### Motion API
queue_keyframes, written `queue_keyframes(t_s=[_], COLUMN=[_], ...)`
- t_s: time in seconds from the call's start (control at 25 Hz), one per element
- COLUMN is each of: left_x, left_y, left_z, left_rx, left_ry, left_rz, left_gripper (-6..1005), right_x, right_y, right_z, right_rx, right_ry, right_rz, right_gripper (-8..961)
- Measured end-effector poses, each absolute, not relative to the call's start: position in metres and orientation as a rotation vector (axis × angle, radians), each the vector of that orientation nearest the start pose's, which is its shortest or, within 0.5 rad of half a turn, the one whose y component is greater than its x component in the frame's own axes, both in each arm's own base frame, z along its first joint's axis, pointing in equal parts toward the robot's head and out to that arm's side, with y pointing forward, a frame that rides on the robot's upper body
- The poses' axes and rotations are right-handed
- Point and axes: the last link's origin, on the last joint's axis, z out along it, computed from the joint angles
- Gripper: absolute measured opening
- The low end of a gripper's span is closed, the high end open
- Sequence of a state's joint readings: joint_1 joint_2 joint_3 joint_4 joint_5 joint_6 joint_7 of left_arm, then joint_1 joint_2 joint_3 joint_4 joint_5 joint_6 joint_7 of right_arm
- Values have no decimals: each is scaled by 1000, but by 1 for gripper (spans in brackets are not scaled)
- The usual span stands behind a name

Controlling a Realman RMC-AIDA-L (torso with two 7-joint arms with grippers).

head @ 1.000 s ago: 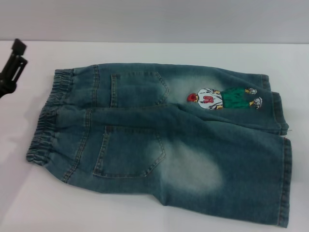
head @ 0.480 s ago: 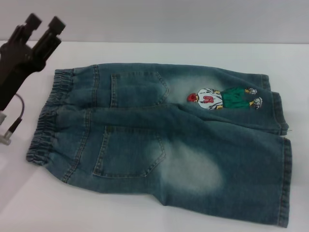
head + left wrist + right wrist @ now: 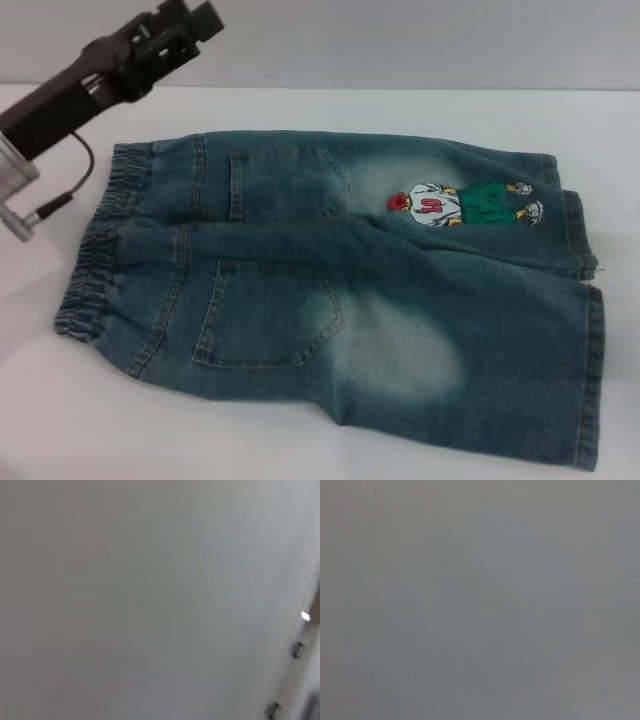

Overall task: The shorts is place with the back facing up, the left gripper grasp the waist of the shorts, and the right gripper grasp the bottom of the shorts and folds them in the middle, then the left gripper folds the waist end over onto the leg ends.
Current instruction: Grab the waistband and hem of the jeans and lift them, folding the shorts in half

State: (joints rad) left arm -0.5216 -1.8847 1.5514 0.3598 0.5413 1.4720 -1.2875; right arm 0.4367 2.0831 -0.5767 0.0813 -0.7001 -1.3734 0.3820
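The shorts (image 3: 350,290) lie flat on the white table (image 3: 40,420) with both back pockets facing up. The ruffled elastic waist (image 3: 88,250) is at the left. The bottom of the shorts, the two flat stitched leg ends (image 3: 590,385), is at the right, and the cartoon patch (image 3: 465,203) is on the far leg. My left gripper (image 3: 190,15) hangs in the air above and behind the far waist corner, open and holding nothing. The right gripper is out of view. The right wrist view shows only blank grey surface; the left also shows an edge with dark fittings at its right.
White tabletop surrounds the shorts on all sides, with a grey wall (image 3: 400,40) behind it. The left arm's silver wrist and a cable (image 3: 40,205) hang over the table's left edge.
The left arm has swung in from the left edge, rising and moving right and toward the far side. The shorts have not moved.
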Motion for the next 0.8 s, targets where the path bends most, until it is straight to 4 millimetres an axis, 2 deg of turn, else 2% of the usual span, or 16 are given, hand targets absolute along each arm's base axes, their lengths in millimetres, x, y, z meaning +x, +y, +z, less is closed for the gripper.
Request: queue_keyframes(t_s=[0.12,0.36,0.56,0.8], left_x=[-223,-217,-225,-247], left_y=[362,359,346,330], left_z=[54,74,88,102], left_rx=[-2359,-2622,-2770,-2760], left_ry=[-792,-965,-1113,-1220], left_rz=[-1435,-1204,-942,-846], left_gripper=[785,780,776,771], right_x=[356,358,358,357], right_y=[303,303,303,308], right_z=[15,14,15,16], right_rx=[-1361,-1361,-1362,-1366], right_ry=[691,703,703,700], right_rz=[867,854,853,849], right_gripper=[516,516,517,517])
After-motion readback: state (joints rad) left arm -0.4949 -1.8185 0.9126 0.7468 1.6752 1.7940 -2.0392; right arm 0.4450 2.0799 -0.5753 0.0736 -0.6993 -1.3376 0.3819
